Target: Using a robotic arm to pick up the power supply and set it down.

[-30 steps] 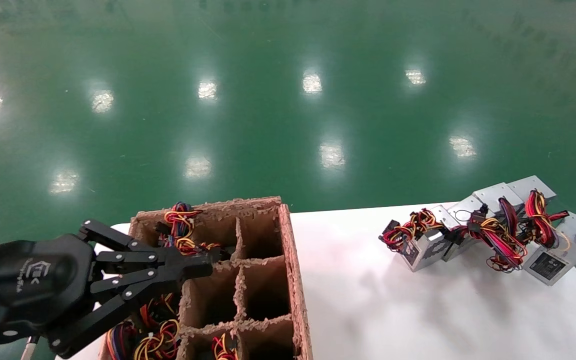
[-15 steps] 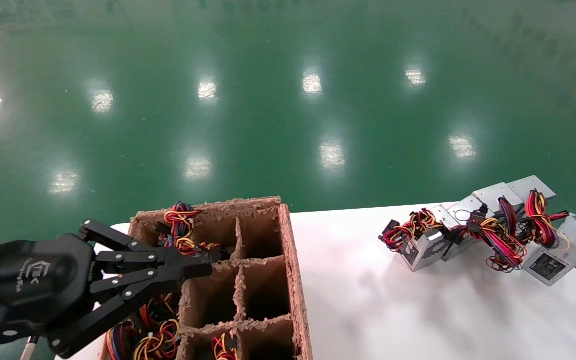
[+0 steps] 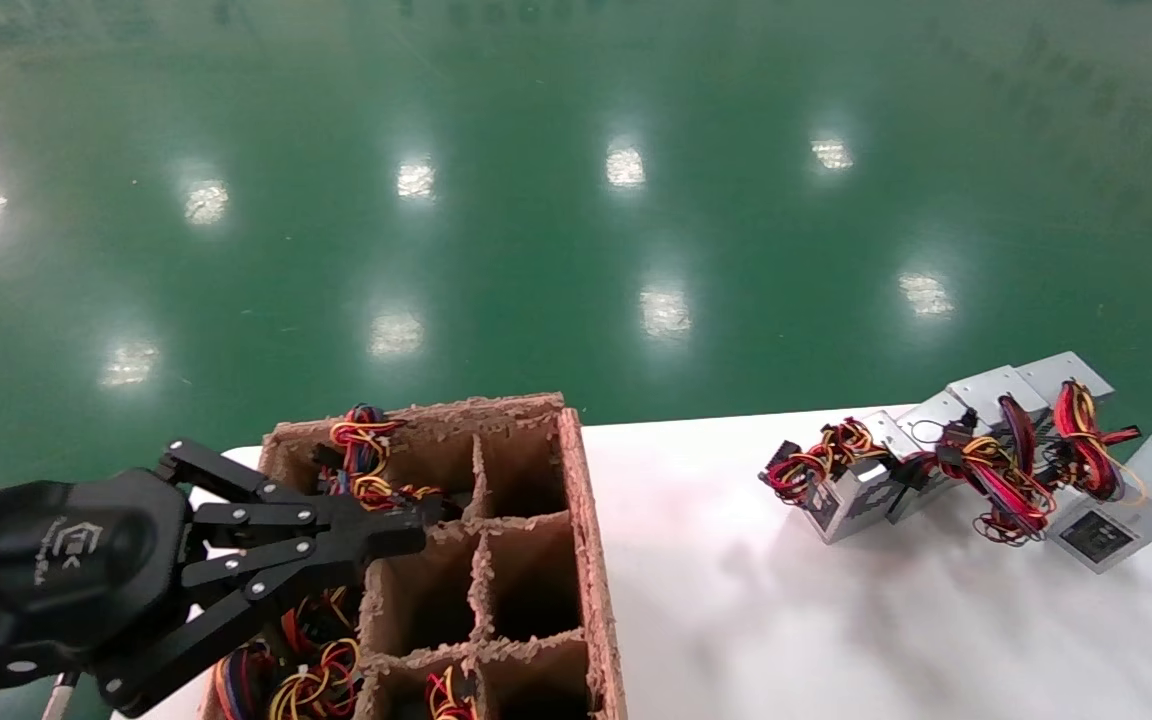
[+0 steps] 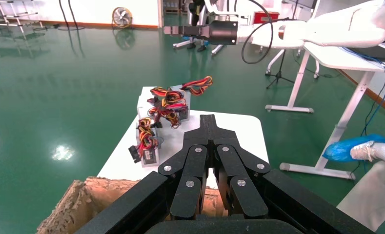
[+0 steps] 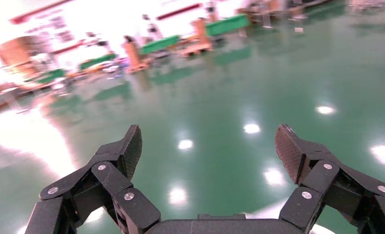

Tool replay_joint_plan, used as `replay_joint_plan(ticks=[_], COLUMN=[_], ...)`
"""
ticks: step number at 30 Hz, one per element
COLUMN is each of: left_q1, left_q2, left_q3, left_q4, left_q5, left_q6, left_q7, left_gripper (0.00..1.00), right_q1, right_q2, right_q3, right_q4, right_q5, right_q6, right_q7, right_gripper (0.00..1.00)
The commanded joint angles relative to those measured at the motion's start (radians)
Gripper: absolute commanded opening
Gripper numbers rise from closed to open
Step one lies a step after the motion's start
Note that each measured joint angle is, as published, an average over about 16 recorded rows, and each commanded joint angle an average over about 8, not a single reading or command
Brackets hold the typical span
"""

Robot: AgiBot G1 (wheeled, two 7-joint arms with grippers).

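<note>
Several silver-grey power supplies with red-yellow-black wire bundles lie in a row at the table's far right, from the nearest-left one (image 3: pixel 851 492) to the rightmost (image 3: pixel 1121 505). The left wrist view shows them too (image 4: pixel 149 146). My left gripper (image 3: pixel 424 520), a black claw, is shut with nothing in it (image 4: pixel 207 121). It hovers over the left cells of the brown cardboard divider box (image 3: pixel 591 560). My right gripper (image 5: pixel 210 141) is open and empty, with green floor and far-off tables beyond it. It is out of the head view.
The white table (image 3: pixel 786 620) has bare surface between box and supplies. Wire bundles (image 3: pixel 366 460) fill the box's left cells, while its right cells look dark. The right arm's white tube (image 4: pixel 327 29) shows high beyond the table.
The rightmost power supply and the red wire at the table's right edge have shifted slightly to the right. My left gripper has stayed put.
</note>
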Motion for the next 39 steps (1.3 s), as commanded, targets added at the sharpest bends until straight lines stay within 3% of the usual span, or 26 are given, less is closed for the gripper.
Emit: replay_joint_plan(ticks=[1, 8, 9, 16, 17, 39], left_q1=[0.0, 0.0, 0.0, 0.0, 0.0, 0.0], left_q2=[0.0, 0.0, 0.0, 0.0, 0.0, 0.0], left_q3=[0.0, 0.0, 0.0, 0.0, 0.0, 0.0], left_q4=[0.0, 0.0, 0.0, 0.0, 0.0, 0.0], left_q5=[0.0, 0.0, 0.0, 0.0, 0.0, 0.0], left_q6=[0.0, 0.0, 0.0, 0.0, 0.0, 0.0], left_q7=[0.0, 0.0, 0.0, 0.0, 0.0, 0.0], left_gripper=[0.0, 0.0, 0.07, 0.95, 1.0, 1.0], right_q1=[0.012, 0.053, 0.059, 0.1, 0.106, 0.235], right_q2=[-0.002, -0.011, -0.012, -0.02, -0.022, -0.048], right_q3=[-0.006, -0.026, -0.029, -0.049, -0.052, -0.117], right_q4=[0.022, 0.1, 0.111, 0.189, 0.2, 0.446], right_q5=[-0.02, -0.091, -0.101, -0.171, -0.181, -0.404], right_q6=[-0.024, -0.108, -0.121, -0.205, -0.217, -0.483], right_q7=[0.013, 0.057, 0.064, 0.108, 0.115, 0.256], right_gripper=[1.0, 1.0, 1.0, 1.0, 1.0, 1.0])
